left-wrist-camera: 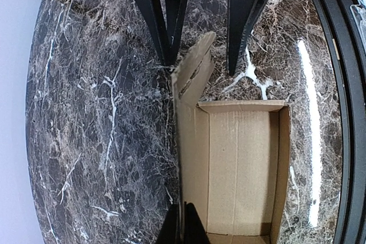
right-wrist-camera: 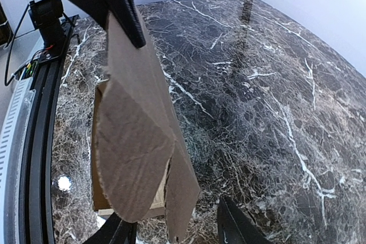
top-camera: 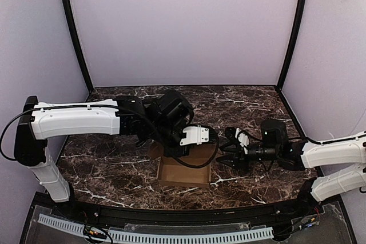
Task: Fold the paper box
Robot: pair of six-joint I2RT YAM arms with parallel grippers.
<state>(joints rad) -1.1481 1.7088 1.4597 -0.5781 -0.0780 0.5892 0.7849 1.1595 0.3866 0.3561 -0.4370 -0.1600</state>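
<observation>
1 paper box (left-wrist-camera: 240, 164); 2 claws: L claw (left-wrist-camera: 182, 230) pinches its wall, R claw (top-camera: 225, 151) released.

The left arm (top-camera: 74, 119) and right arm (top-camera: 334, 152) wear white shells over black joints; a thin black cable (top-camera: 11, 119) loops off the left one, and the jaws are slim and black.

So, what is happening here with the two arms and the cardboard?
A brown box is being folded; it sits open on the table like a tray. The left gripper is shut on one wall and holds it. The right gripper has its fingers on either side of a loose flap that sticks out at one corner, not yet closed on it.
</observation>
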